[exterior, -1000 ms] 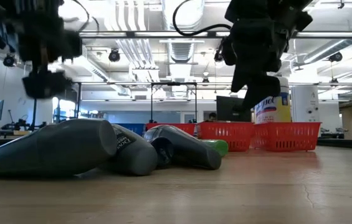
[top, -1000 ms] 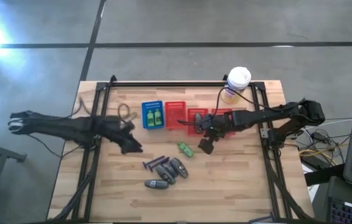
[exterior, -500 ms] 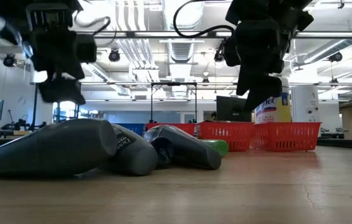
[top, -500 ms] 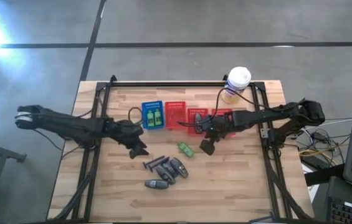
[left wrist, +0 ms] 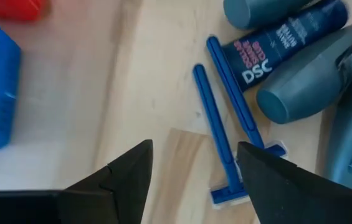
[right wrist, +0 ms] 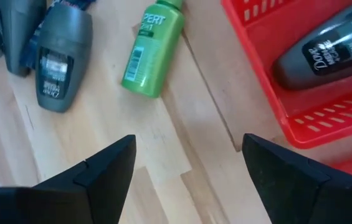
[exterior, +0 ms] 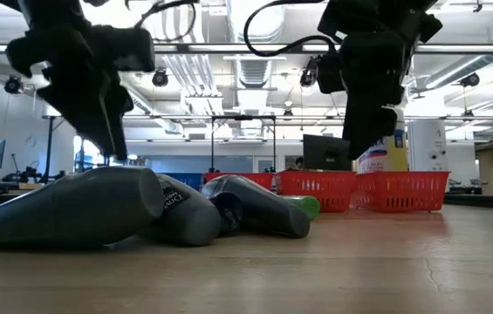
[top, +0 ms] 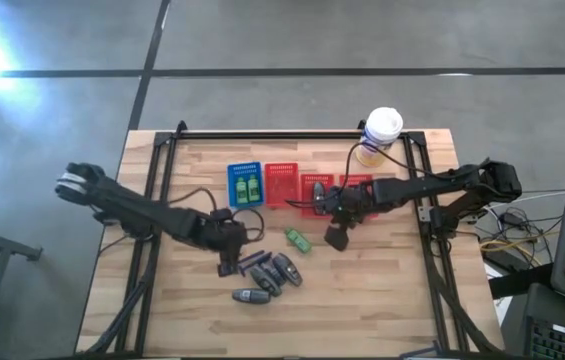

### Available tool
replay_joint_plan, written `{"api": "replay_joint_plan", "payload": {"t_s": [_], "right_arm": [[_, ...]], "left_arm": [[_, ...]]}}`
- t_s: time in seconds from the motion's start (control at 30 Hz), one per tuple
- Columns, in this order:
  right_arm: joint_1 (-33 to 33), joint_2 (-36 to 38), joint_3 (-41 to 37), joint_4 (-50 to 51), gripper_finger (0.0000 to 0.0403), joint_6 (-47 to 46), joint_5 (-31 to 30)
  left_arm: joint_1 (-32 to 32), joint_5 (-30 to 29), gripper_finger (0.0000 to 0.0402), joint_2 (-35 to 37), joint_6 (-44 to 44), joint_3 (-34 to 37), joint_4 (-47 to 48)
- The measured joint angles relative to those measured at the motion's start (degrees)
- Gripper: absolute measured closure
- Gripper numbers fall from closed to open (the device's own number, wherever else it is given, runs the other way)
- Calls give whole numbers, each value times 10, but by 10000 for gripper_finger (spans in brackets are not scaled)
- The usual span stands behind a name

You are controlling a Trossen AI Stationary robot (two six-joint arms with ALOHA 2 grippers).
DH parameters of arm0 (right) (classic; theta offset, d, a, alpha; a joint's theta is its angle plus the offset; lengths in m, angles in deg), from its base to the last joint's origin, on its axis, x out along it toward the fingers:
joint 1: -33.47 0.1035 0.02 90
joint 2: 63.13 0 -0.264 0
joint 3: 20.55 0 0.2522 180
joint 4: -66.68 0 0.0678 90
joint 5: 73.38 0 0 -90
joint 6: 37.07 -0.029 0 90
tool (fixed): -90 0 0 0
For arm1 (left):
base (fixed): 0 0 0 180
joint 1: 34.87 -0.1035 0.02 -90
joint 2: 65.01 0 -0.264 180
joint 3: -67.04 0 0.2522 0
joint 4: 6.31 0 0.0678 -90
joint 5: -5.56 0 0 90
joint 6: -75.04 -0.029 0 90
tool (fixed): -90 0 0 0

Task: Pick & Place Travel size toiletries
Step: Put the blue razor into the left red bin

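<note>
My left gripper [top: 228, 264] [left wrist: 194, 149] is open and hovers above two blue razors [left wrist: 222, 140] lying flat on the table; its fingers touch nothing. Beside the razors lie a dark DSC tube [left wrist: 285, 43] and several grey bottles [top: 274, 272], with one more grey bottle [top: 252, 296] nearer the table's near edge. My right gripper [top: 334, 238] [right wrist: 188, 142] is open and empty, over bare wood between a green bottle [right wrist: 152, 51] lying on its side and a red basket [right wrist: 269, 93] that holds a dark Dove item [right wrist: 328, 53].
A blue basket [top: 245, 184] holds two green bottles. Three red baskets [top: 282, 183] stand in a row to its right. A white-lidded yellow canister [top: 380, 135] stands at the far edge. A black frame [top: 432, 250] borders the table. Bare wood lies right of the bottles.
My left arm has swung toward the table's right and near edge and come down, from beside the blue basket to just over the razors at the cluster of grey bottles. The right arm has kept nearly still. No object has moved.
</note>
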Motion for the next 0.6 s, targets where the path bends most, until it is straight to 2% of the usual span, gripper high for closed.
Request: {"api": "replay_joint_plan", "payload": {"t_s": [0.3,0.6], "right_arm": [[16,3,0,0,91,13,-15],[15,3,0,0,66,31,-30]], "left_arm": [[23,2,196,-75,10,-14,-7],[31,5,223,-101,52,-14,-21]]}}
